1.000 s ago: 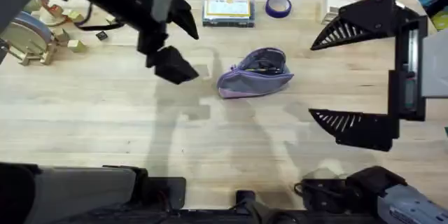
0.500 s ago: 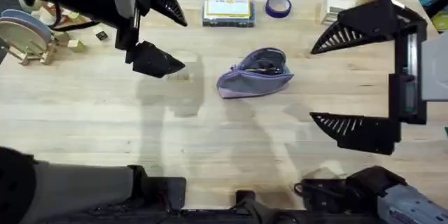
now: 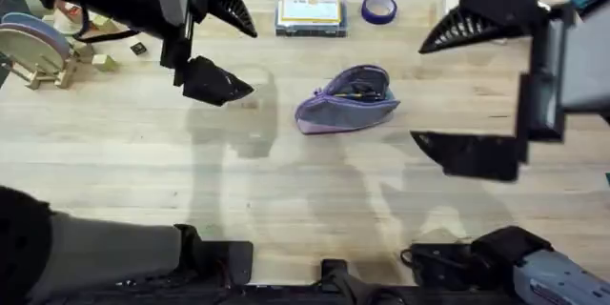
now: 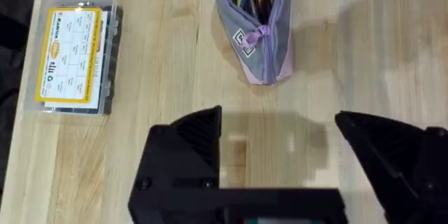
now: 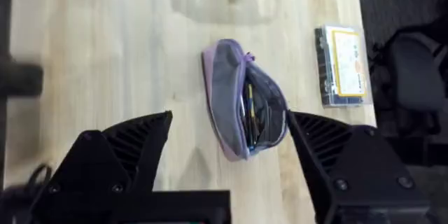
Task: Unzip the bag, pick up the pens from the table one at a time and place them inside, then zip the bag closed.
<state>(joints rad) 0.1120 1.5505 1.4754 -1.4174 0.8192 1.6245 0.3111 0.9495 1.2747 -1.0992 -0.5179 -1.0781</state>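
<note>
Your bag [image 3: 347,99] lies near the table's [image 3: 286,181] middle, toward the far edge, its zipper open and pens [image 5: 250,112] inside. Your left gripper [image 3: 221,43] and right gripper [image 3: 467,86] both hang spread wide, holding nothing.

We count one soft lavender-and-grey zippered pouch [image 3: 346,100] on the light wooden tabletop [image 3: 315,181], one flat clear box with a yellow label [image 3: 311,14], one blue roll of tape [image 3: 378,8], and two black two-fingered claws, left [image 3: 221,48] and right [image 3: 472,86].
</note>
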